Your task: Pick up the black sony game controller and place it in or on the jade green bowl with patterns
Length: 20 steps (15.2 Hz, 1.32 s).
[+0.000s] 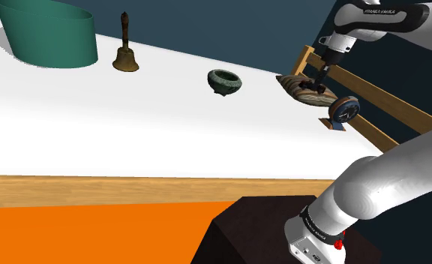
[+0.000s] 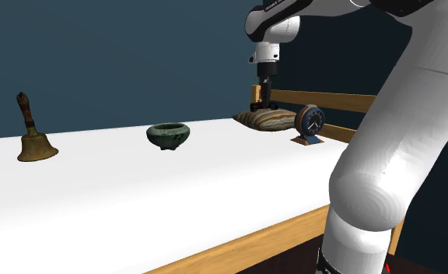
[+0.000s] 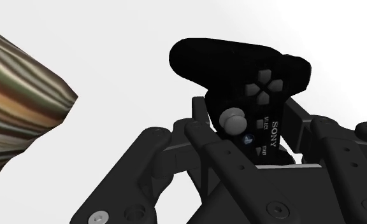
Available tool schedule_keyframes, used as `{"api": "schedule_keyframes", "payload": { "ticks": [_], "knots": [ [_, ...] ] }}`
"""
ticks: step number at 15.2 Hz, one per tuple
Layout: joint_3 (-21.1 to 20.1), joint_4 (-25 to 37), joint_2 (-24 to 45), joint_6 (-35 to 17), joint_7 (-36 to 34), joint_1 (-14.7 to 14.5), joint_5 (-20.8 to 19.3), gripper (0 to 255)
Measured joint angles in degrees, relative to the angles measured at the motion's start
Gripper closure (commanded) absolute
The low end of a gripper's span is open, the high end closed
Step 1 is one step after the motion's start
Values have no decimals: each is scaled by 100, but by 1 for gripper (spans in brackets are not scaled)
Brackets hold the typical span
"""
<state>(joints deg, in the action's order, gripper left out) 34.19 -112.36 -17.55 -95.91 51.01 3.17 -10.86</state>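
Note:
The black Sony game controller [image 3: 239,63] is clasped between my black fingers, its d-pad, thumbstick and logo facing the wrist camera. My gripper [image 3: 249,137] is shut on it. In the shoulder view the gripper [image 1: 321,81] hangs just above a striped cushion at the table's far right, with the controller [image 1: 319,87] a small dark shape at its tip. The second exterior view has the gripper [image 2: 263,101] over that same cushion. The dark green patterned bowl [image 1: 226,81] [image 2: 169,135] stands empty on the white table [image 1: 132,127], well apart from the gripper toward the shoulder view's left.
A brown-and-green striped cushion [image 1: 304,91] [image 2: 269,119] [image 3: 16,114] lies under the gripper. A small round clock [image 1: 344,112] [image 2: 311,123] stands beside it. A wooden rail [image 1: 379,97] runs behind. A brass handbell [image 1: 124,58] [image 2: 34,144] and a teal container [image 1: 49,34] stand farther left.

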Motion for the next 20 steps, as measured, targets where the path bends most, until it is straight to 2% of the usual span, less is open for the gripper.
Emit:
{"api": "schedule_keyframes", "payload": {
  "ticks": [8,20],
  "knots": [
    [-352,494,526,93,-561,-341,372,255],
    [-761,2267,2292,329,-1307,-822,1265,255]
  ]
}}
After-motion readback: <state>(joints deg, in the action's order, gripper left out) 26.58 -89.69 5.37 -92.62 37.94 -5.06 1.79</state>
